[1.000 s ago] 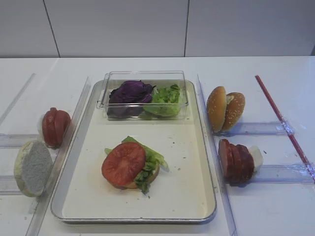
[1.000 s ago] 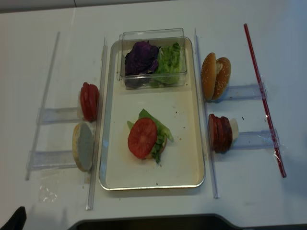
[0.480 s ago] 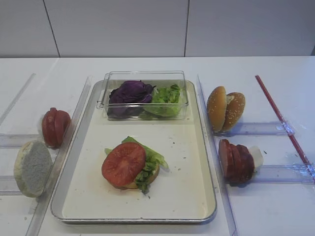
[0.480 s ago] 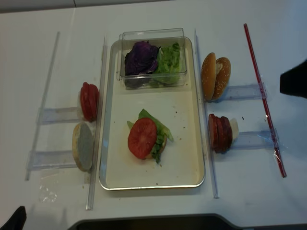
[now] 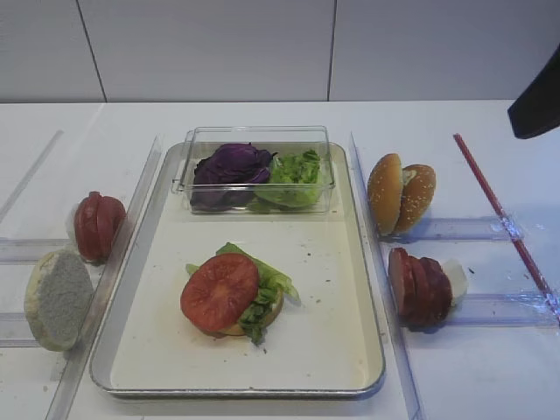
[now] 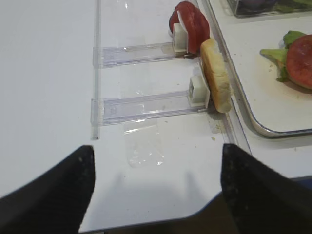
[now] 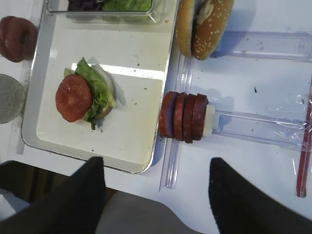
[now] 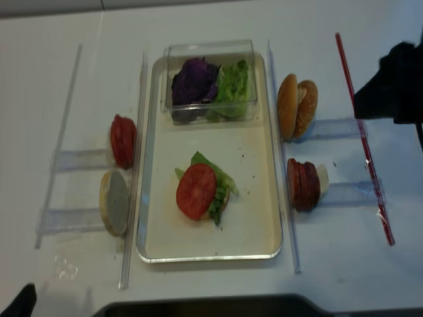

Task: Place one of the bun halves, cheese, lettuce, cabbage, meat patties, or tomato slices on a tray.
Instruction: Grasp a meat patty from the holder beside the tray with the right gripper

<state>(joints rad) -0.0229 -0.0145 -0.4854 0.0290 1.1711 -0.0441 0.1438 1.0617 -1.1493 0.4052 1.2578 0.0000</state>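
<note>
The metal tray (image 5: 236,391) holds a bun half topped with lettuce (image 5: 273,282) and a tomato slice (image 5: 220,290). To its right stand two bun halves (image 5: 401,193) and the meat patties (image 5: 420,287) in clear racks. To its left are more tomato slices (image 5: 98,226) and a bun half (image 5: 58,298). Purple cabbage (image 5: 232,164) and lettuce fill a clear box. Cheese is out of view. My right gripper (image 7: 156,160) hangs open and empty high above the table, to the right of the meat patties (image 7: 184,117). The left gripper (image 6: 157,146) is open over bare table near the left bun half (image 6: 215,82).
The clear plastic box (image 5: 254,136) sits on the tray's far end. Long clear rails (image 5: 385,289) flank the tray on both sides. A red rod (image 5: 503,210) lies diagonally at the far right. A scrap of clear film (image 6: 142,146) lies before the left racks.
The dark right arm has come in from the right edge and moved leftward in both exterior views. The food and the tray have not moved.
</note>
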